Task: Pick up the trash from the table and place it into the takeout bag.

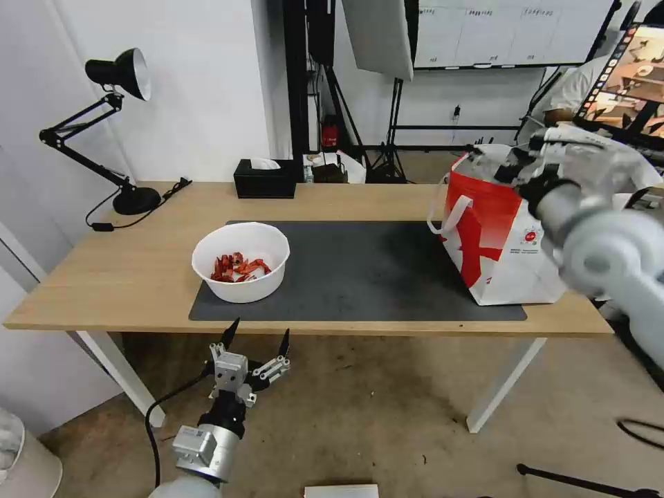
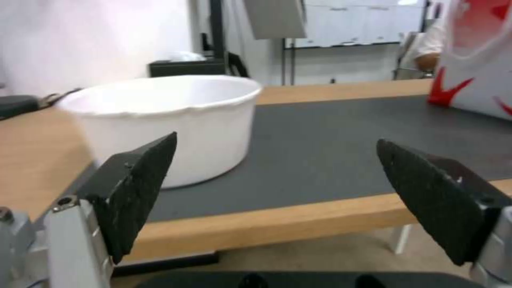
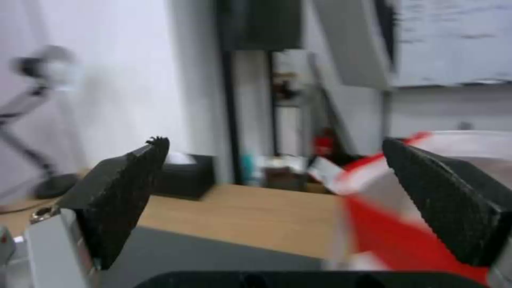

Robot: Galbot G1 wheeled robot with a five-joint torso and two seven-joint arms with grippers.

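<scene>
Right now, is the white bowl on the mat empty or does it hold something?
Not empty. The white bowl stands upright on the dark grey mat and holds a small pile of red shell scraps covering part of its bottom.

Left pincer hangs before the table's front edge, fingers apart. The bowl sits just beyond it on the mat; the bag stands far right.

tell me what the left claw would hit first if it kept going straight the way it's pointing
Probably the table's front edge: the open left claw sits just below and in front of it. If it cleared the edge, the white bowl comes next, slightly off to one side. Depth is hard to judge.
</scene>
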